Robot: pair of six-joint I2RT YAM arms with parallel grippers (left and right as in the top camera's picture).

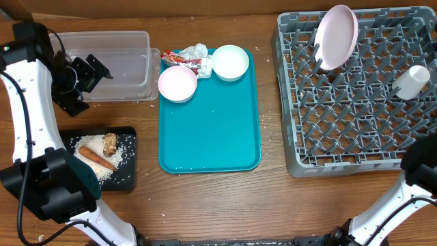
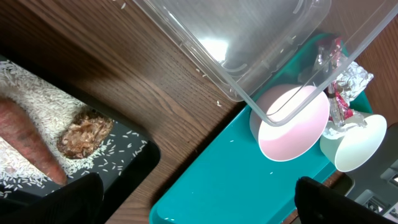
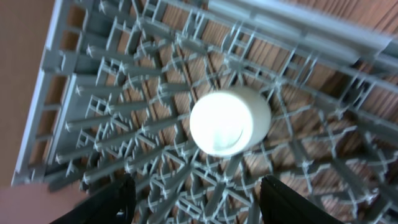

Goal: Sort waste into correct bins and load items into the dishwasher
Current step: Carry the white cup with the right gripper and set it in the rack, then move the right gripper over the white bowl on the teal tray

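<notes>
Right claw [image 3: 198, 194] apart; small white cup [image 3: 230, 121] tilted on grey plastic dish rack [image 3: 298, 23] pegs could topple; left claw [image 2: 199, 193] apart

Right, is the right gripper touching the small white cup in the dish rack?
Apart. The right wrist view shows the small white cup beyond the open right gripper, with dish rack lattice visible between.
</notes>
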